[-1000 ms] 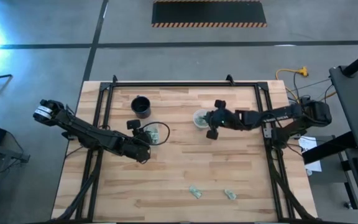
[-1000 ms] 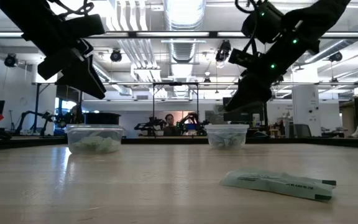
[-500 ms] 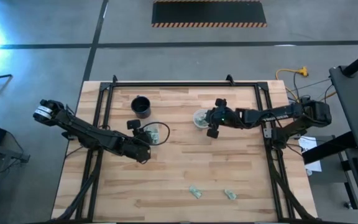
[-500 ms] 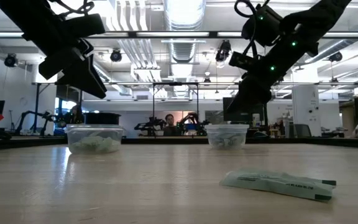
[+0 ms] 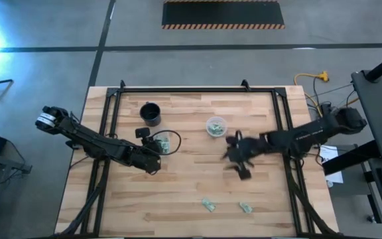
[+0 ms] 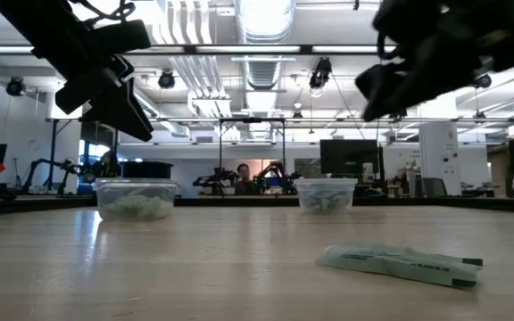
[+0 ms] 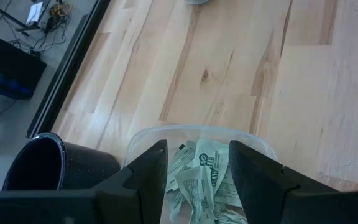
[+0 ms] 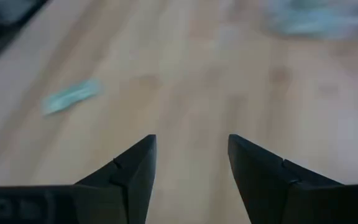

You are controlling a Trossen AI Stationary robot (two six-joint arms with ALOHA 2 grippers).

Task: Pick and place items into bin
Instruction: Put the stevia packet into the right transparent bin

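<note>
Two pale green-and-white wrappers point(image 5: 209, 205) point(image 5: 246, 208) lie flat on the wood near the table's front edge; the low view shows one point(image 6: 398, 263) close up. A clear bin point(image 5: 166, 141) and a second clear bin point(image 5: 215, 126) both hold more wrappers. My left gripper point(image 7: 197, 149) hangs open just above the first bin point(image 7: 197, 134), touching nothing. My right gripper point(image 8: 191, 140) is open and empty over bare wood point(image 5: 234, 156), between the second bin and the loose wrappers, one of which point(image 8: 72, 96) lies ahead of it.
A black cup point(image 5: 150, 113) stands at the far left, just beyond the left bin, and also shows in the left wrist view point(image 7: 39, 162). Black frame rails point(image 5: 109, 106) run along the table's far, left and right sides. Bare wood lies between the bins and the loose wrappers.
My right gripper has swung away from above the right-hand bin toward the table's near edge and a little to the right, fast enough to blur. It now hangs over bare wood. The bin and its wrappers stayed in place.
</note>
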